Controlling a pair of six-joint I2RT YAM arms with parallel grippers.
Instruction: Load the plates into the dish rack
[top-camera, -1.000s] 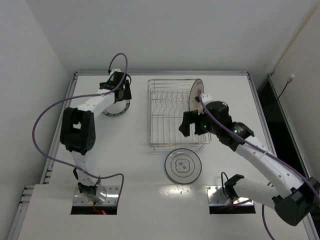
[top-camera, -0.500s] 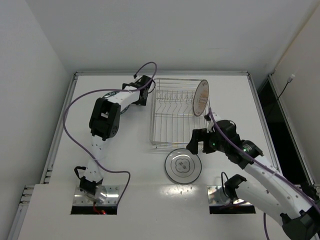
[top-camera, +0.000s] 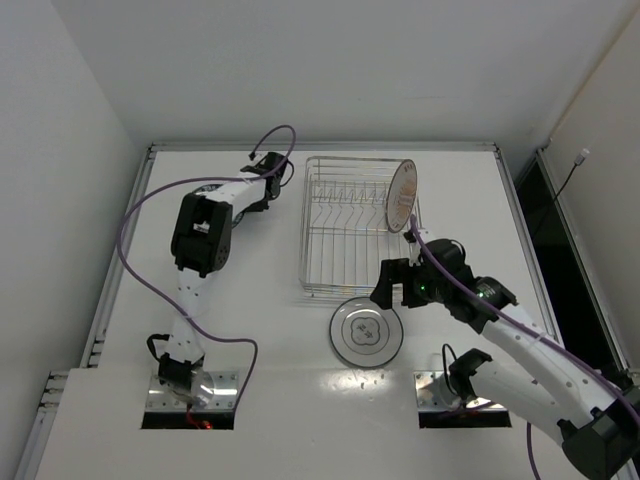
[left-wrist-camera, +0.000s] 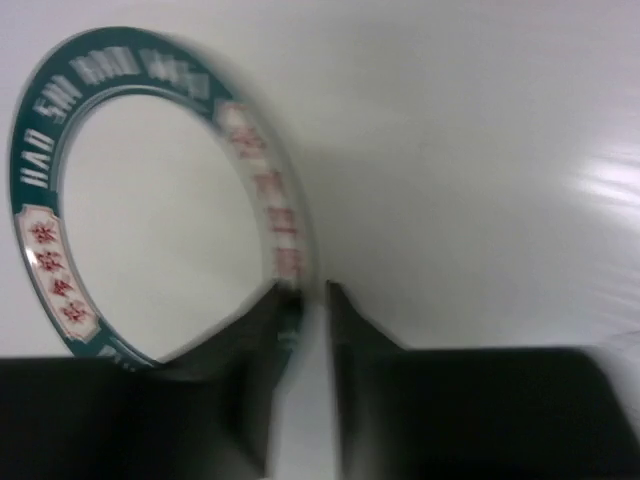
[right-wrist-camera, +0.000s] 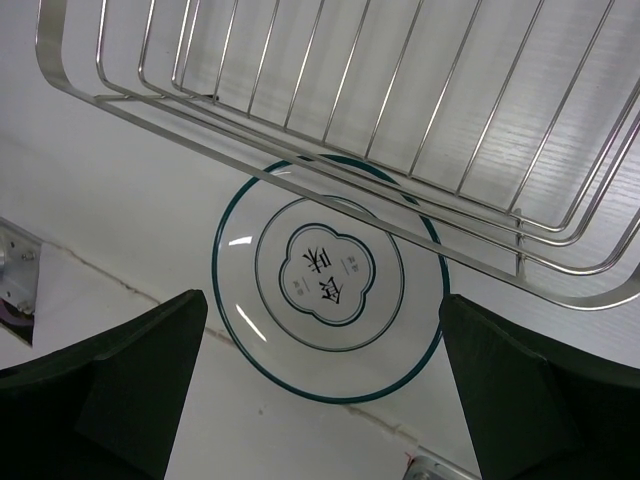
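A plate with an orange centre pattern (top-camera: 402, 195) stands on edge in the right end of the chrome wire dish rack (top-camera: 330, 225). A glassy plate with a thin teal rim and a centre mark (top-camera: 367, 332) (right-wrist-camera: 330, 275) lies flat on the table just in front of the rack. My right gripper (top-camera: 396, 285) (right-wrist-camera: 320, 305) hovers above it, open and empty. At the back left, my left gripper (top-camera: 263, 182) (left-wrist-camera: 305, 295) is shut on the rim of a third plate with a green lettered band (left-wrist-camera: 150, 220). That plate is mostly hidden by the arm in the top view.
The rack's near wire wall (right-wrist-camera: 330, 190) overlaps the teal-rimmed plate's far edge in the right wrist view. Purple cables loop from both arms. A raised lip runs along the table's back edge (top-camera: 320, 147).
The left arm came down at the back left of the table and its jaws shut on the green-banded plate's rim. The right arm drew back from the rack to above the teal-rimmed plate.
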